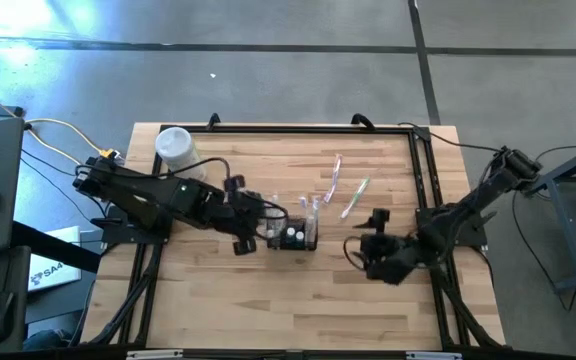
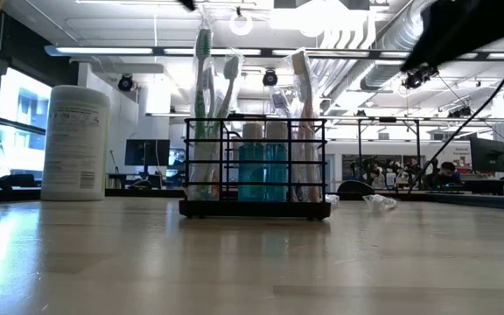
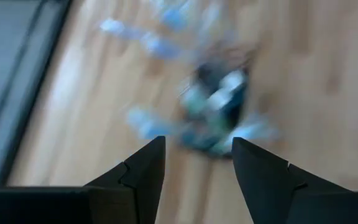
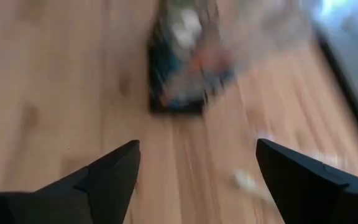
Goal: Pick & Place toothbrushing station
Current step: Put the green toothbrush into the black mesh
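Note:
The toothbrushing station (image 1: 296, 235) is a small black wire caddy standing on its base near the table's middle. The low view shows toothbrushes and blue tubes upright in the caddy (image 2: 256, 166). My left gripper (image 1: 261, 222) hovers just left of it, open, with nothing between its fingers. In the left wrist view the gripper (image 3: 197, 146) has the blurred caddy (image 3: 219, 112) ahead of it. My right gripper (image 1: 370, 245) is to the caddy's right, wide open and holding nothing. In the right wrist view that gripper (image 4: 197, 149) also has the caddy (image 4: 179, 68) ahead.
A white lidded cylinder (image 1: 175, 147) stands at the far left of the table, also seen in the low view (image 2: 75, 143). Two wrapped toothbrushes (image 1: 333, 180) (image 1: 356, 197) lie on the wood beyond the caddy. Black frame rails (image 1: 418, 180) run along the table's sides.

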Robot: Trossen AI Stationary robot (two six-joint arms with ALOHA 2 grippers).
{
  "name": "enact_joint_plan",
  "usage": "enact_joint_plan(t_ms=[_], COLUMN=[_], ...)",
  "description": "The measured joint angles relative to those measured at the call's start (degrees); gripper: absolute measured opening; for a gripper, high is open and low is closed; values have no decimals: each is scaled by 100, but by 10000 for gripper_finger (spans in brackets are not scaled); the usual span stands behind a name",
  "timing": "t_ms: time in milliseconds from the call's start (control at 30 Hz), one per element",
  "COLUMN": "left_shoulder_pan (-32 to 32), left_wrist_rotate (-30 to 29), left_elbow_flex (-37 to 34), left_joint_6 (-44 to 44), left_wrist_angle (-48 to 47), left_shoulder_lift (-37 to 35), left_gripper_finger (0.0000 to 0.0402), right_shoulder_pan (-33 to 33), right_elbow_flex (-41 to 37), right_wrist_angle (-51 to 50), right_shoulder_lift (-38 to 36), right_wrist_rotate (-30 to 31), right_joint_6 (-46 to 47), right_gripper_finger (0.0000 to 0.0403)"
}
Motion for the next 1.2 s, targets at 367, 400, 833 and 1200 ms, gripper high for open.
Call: enact_joint_plan(t_ms=[367, 400, 833, 1200], left_shoulder_pan=[3, 1, 7, 7], left_wrist_rotate=[-478, -450, 120, 113], left_elbow_flex=[119, 111, -1208, -3416], left_joint_6=[-1015, -1015, -359, 643], left_wrist_angle=[-2745, -2779, -1606, 1455], left_shoulder_lift=[-193, -199, -1381, -2474], left_gripper_finger=[182, 182, 182, 182], right_shoulder_pan=[-1705, -1854, -3617, -4061], right_elbow_flex=[-2, -2, -2, -2], right_wrist_angle=[-1592, -1527, -715, -340], right_shoulder_lift=[-98, -98, -42, -44], right_wrist_rotate=[-1685, -1773, -3260, -5159], right_joint_6=[-328, -650, -3065, -3000], right_gripper_finger=[313, 313, 313, 313])
